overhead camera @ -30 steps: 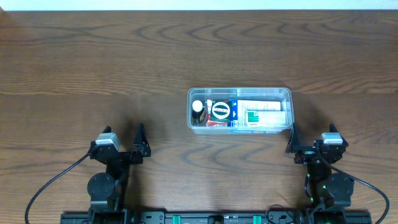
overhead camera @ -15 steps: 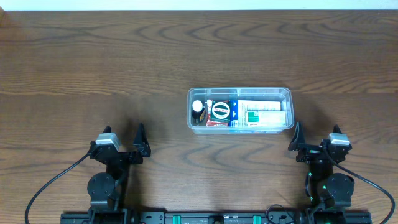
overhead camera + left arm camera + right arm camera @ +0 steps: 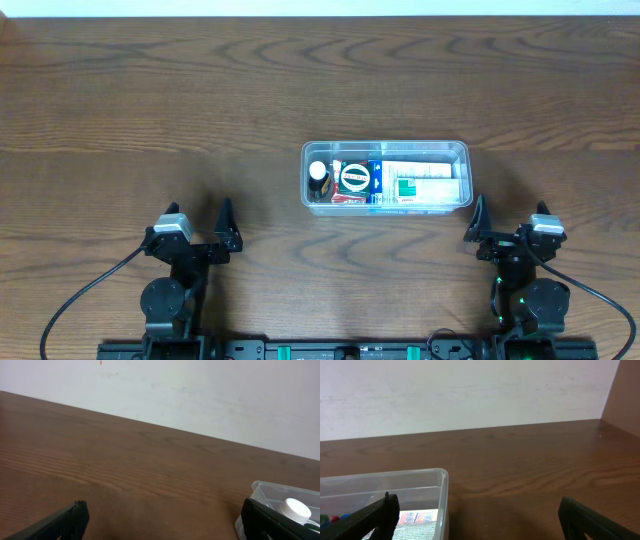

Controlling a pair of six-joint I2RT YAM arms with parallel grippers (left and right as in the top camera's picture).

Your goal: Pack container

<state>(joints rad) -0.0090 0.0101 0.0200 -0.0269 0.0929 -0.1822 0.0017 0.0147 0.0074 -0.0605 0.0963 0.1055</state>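
Observation:
The clear plastic container (image 3: 386,149) sits right of the table's middle. It holds a white-capped bottle (image 3: 318,173), a round-labelled packet (image 3: 355,178) and white and green boxes (image 3: 425,184). Its corner and the bottle cap show at the lower right of the left wrist view (image 3: 272,495). Its right end shows at the left of the right wrist view (image 3: 420,480). My left gripper (image 3: 226,230) is open and empty at the front left, far from the container. My right gripper (image 3: 478,222) is open and empty, just in front of the container's right corner.
The brown wooden table (image 3: 200,100) runs to a pale wall at the back. Both arm bases (image 3: 170,290) stand at the front edge. A brown side panel (image 3: 625,390) shows at the far right of the right wrist view.
The right arm has shifted slightly to the right and settled. The left arm and the container have not moved.

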